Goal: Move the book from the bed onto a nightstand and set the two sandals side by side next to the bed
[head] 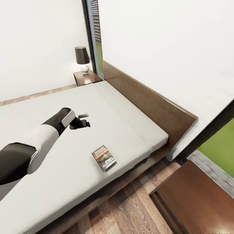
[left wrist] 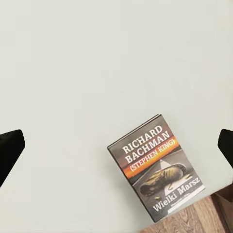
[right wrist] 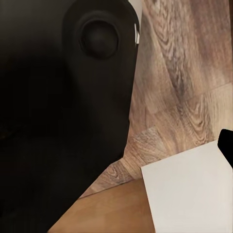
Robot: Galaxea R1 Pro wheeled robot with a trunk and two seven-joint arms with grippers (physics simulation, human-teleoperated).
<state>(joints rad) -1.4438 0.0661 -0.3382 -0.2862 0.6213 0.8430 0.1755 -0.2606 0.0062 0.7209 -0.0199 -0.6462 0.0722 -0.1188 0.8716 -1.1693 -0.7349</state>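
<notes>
head view: left arm [head: 42, 138] reaches out over the bed [head: 48, 182], its left gripper [head: 85, 119] hanging above the grey mattress, jaws parted with a gap between them, nothing held. one book [head: 104, 158] lies flat on the mattress near the bed's long side edge, apart from the gripper, closer to the floor side. dark wood headboard [head: 152, 107] runs along the white wall. two nightstands: far nightstand [head: 87, 77] by the window [head: 95, 35] carries one lamp [head: 82, 58] with a dark shade and white base; near nightstand [head: 195, 201] sits at the lower right on the wood floor [head: 130, 208], its top bare. cover text too small to read here.

left wrist view: looks down on the mattress with the book [left wrist: 155, 167] between the two dark fingertips [left wrist: 9, 150] that sit at opposite edges, wide apart, not touching it. writing reads "richard bachman (stephen king)" in white and orange, "wielki marsz" lower down, with a photo of a worn shoe. a strip of floor [left wrist: 194, 218] shows past the bed edge, just beyond the book.

right wrist view: a big black rounded robot part [right wrist: 58, 116] over the plank floor [right wrist: 184, 82], plus a pale flat corner [right wrist: 189, 194]. one black fingertip [right wrist: 227, 145] pokes in at the edge; cannot tell how the right jaws stand.
</notes>
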